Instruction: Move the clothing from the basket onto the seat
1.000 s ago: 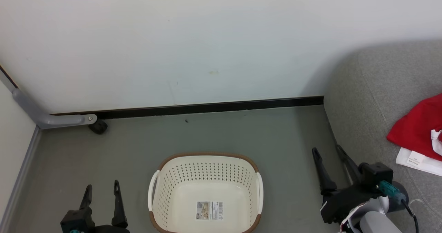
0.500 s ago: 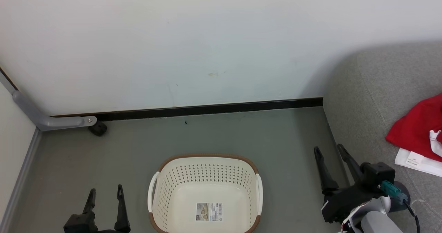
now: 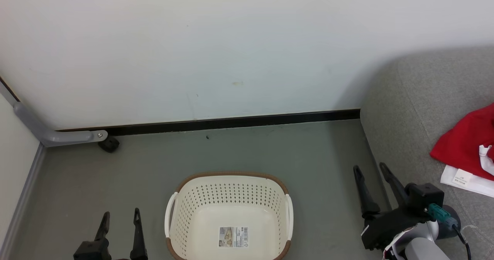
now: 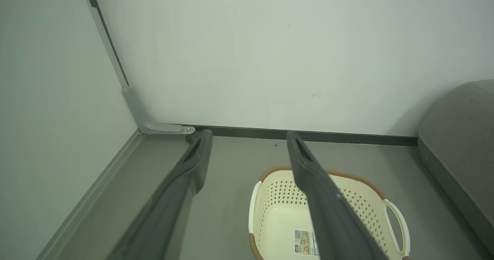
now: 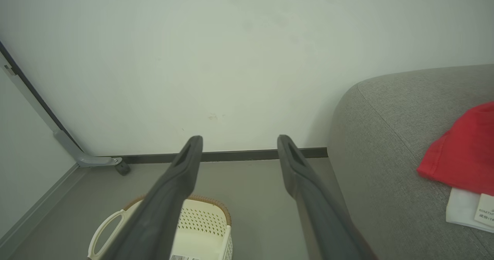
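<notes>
The cream perforated basket (image 3: 231,174) stands on the grey floor with just a label sticker on its bottom. The red clothing (image 3: 465,146), with a white tagged part beneath it, lies on the grey seat (image 3: 417,94) at the right. My left gripper (image 3: 120,213) is open and empty, left of the basket. Between the basket and the seat my right gripper (image 3: 369,167) is open and empty too. In the left wrist view, the left gripper (image 4: 249,134) points at the wall. In the right wrist view, the right gripper (image 5: 239,138) faces the wall, with the clothing (image 5: 463,159) on the seat (image 5: 386,136) to its right.
A pale wall with a black baseboard (image 3: 231,120) closes the space behind the basket. A grey bracket with a small black wheel (image 3: 108,144) sits in the far left corner. Open floor lies between the basket and the wall.
The left gripper has shifted slightly down and right in the head view. The right gripper shifted slightly down and right. The whole picture moved down a little, so the camera tilted.
</notes>
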